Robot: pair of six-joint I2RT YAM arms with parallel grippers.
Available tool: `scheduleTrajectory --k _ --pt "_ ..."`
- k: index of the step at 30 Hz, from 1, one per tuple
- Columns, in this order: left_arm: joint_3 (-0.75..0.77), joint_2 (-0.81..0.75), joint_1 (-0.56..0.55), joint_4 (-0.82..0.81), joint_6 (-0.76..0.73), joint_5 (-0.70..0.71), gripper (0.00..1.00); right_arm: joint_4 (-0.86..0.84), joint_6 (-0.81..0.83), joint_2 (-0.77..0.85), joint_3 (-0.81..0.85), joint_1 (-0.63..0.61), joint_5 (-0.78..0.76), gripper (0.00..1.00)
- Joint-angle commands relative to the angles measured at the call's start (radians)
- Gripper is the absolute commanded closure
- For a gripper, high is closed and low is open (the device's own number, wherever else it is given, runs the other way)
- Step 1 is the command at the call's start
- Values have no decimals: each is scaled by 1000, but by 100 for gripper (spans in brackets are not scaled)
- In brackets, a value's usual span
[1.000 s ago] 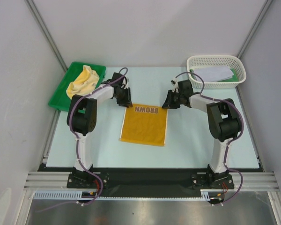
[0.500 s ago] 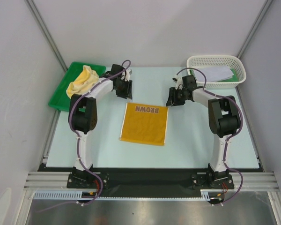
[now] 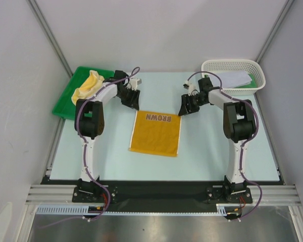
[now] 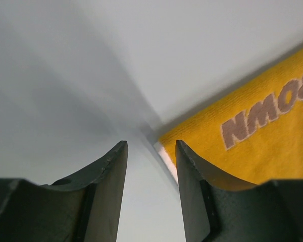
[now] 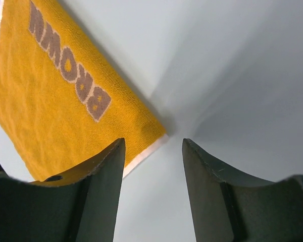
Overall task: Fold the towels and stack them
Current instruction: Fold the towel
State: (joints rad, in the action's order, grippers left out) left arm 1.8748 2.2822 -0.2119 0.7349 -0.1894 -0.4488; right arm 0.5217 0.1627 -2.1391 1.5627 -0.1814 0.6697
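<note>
mustard towel (image 3: 155, 133): lay flat and spread out on the tabletop (image 3: 217, 151), between the two arms, with the print BROWN along its far edge.
left tool (image 3: 133, 100): hung at the far left corner of the mustard towel, tilted down toward the tabletop.
left tool, opening: jaws stood moderately apart, with nothing between the fingers (image 4: 108, 191). In the left wrist view the towel corner lay flat just ahead of the gap, close to one finger; could not tell whether it touched.
right tool (image 3: 186, 107): hung at the far right corner of the same towel, mirrored to the left one.
right tool, opening: jaws stood apart by a similar gap and gripped nothing. In the right wrist view the corner lay just ahead of the gap.
pale yellow towel (image 3: 88, 86): lay crumpled in the green tray (image 3: 63, 106), near the left tool and on its left.
white towel (image 3: 236, 78): lay inside the white mesh basket (image 3: 232, 64), far right, well apart from the mustard towel.
green towel (image 3: 251, 85): partly seen in the same basket, beside the white towel.
</note>
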Motion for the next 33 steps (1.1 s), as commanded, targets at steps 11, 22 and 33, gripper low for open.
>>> scheduleTrajectory --k 11,22,33 --pt "99 69 22 104 -156 -90 53 121 126 -142 169 3 113 48" --pt "132 108 19 136 -173 -148 62 184 176 -131 151 2 107 57" --pt "176 135 12 167 -176 -201 90 186 186 -139 158 11 96 71"
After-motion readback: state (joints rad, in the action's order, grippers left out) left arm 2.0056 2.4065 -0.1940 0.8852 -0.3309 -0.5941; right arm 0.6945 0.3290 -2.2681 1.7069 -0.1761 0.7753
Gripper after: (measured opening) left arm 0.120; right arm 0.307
